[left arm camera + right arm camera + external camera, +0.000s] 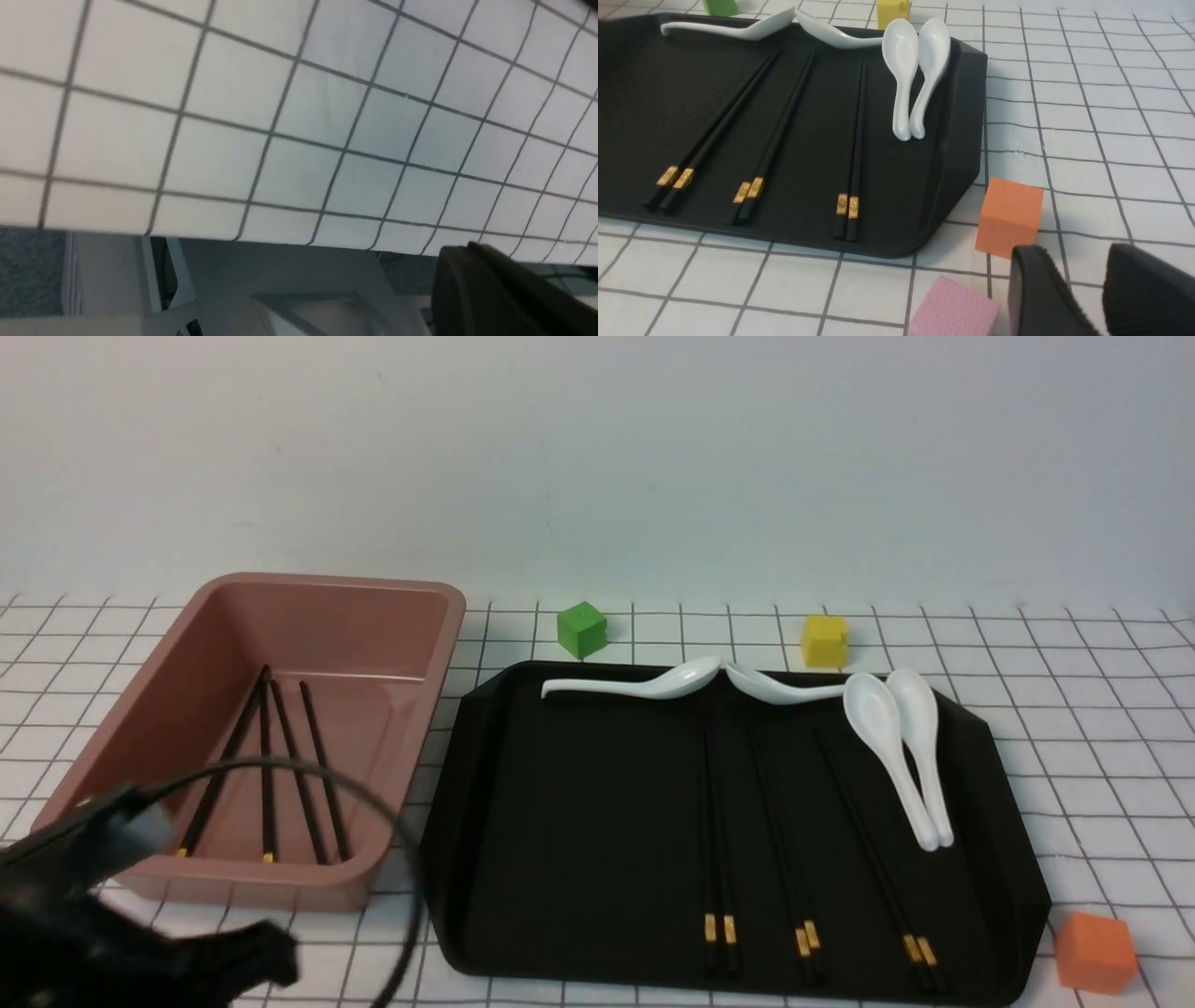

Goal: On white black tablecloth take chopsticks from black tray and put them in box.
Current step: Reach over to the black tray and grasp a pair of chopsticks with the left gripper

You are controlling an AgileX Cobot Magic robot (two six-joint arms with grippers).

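Observation:
Three pairs of black chopsticks with gold bands lie side by side in the black tray on the grid tablecloth. They also show in the right wrist view. Two more pairs lie in the pinkish-brown box, left of the tray. My left arm is a dark blur at the near left, in front of the box. Its gripper hangs over the cloth's near edge, shut and empty. My right gripper is open and empty, near the tray's near right corner.
Several white spoons lie along the tray's far and right side. A green cube and a yellow cube stand behind the tray. An orange cube and a pink cube sit close to my right gripper.

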